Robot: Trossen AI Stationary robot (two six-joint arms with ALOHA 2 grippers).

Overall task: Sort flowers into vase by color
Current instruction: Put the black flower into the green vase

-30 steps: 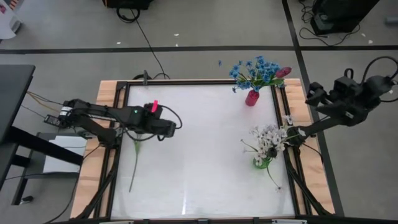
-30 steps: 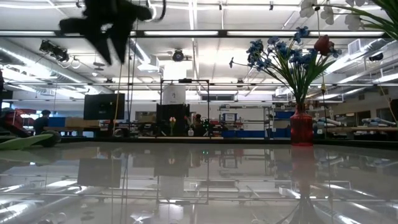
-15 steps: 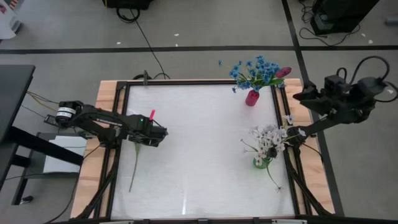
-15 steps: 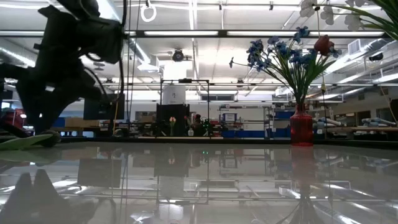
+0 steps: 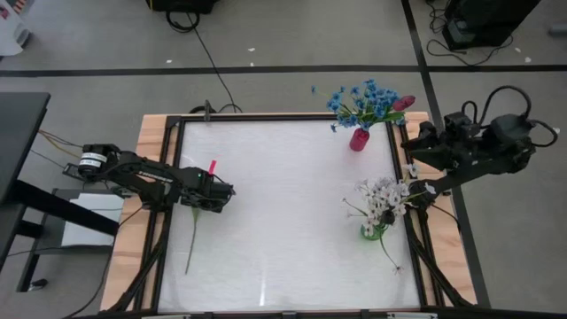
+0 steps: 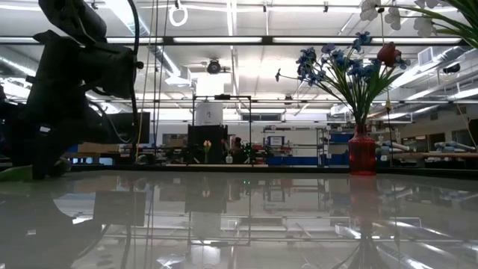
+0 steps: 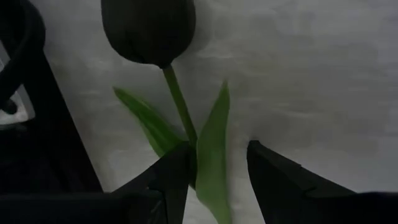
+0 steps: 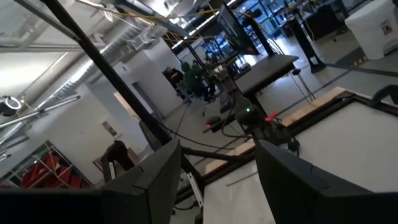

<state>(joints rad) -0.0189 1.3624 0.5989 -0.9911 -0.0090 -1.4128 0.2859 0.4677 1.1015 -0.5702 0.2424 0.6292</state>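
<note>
One flower [image 7: 186, 130] — left pincer [image 7: 214, 168] lowered, apart astride stem | right pincer [image 8: 217, 165] apart — swung tableward

We are looking into a large industrial robotics lab or workshop, where long strip lights [image 6: 224, 39] and exposed pipes are running across a high open ceiling. Beyond the glossy white table [image 6: 246, 217] with its black metal frame [image 5: 283, 116], workbenches, monitors [image 6: 123, 127] and equipment racks are filling the background. Cables [image 5: 208, 58] are trailing over a grey floor marked with dark tape lines [image 5: 266, 68], and a person [image 8: 193, 78] is standing among distant benches.
</note>
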